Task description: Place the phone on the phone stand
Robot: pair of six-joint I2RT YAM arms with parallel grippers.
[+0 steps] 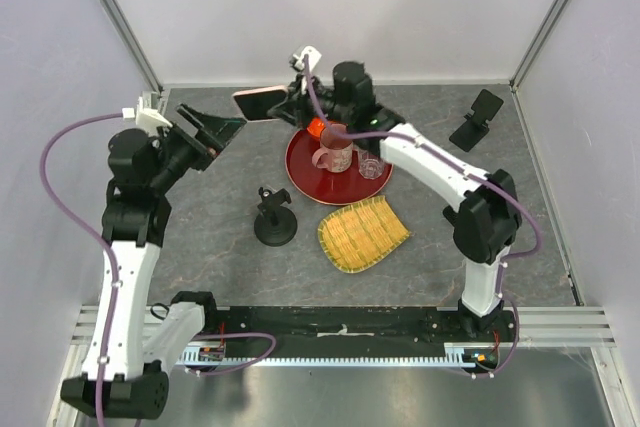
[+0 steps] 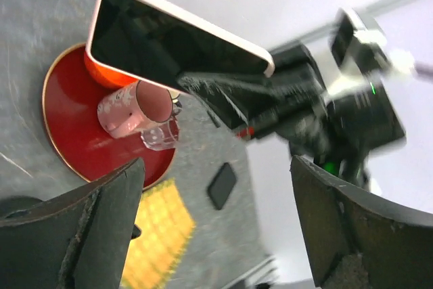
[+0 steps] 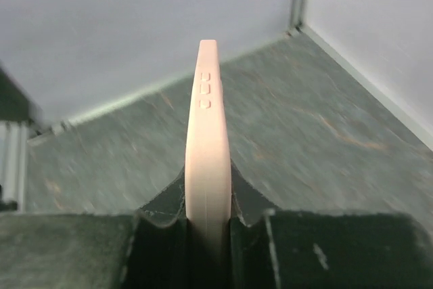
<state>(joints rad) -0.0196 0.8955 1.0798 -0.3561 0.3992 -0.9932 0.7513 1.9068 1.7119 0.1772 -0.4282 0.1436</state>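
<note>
The phone (image 3: 207, 160) is pinched by the right gripper (image 3: 207, 218), aloft near the red tray (image 1: 298, 162), apart from the phone stand (image 1: 275, 219); the left gripper (image 2: 216, 167) is spread, empty. Judged rigid and slick, the phone is best clamped on its flat faces

In the right wrist view the phone (image 3: 208, 147) is edge-on, its near end buried between the pads of the right gripper (image 3: 208, 225); from the left wrist, the right arm (image 2: 352, 99) is blurred; the phone covers most of an orange object (image 2: 101, 74) on the red tray (image 2: 64, 126).
</note>
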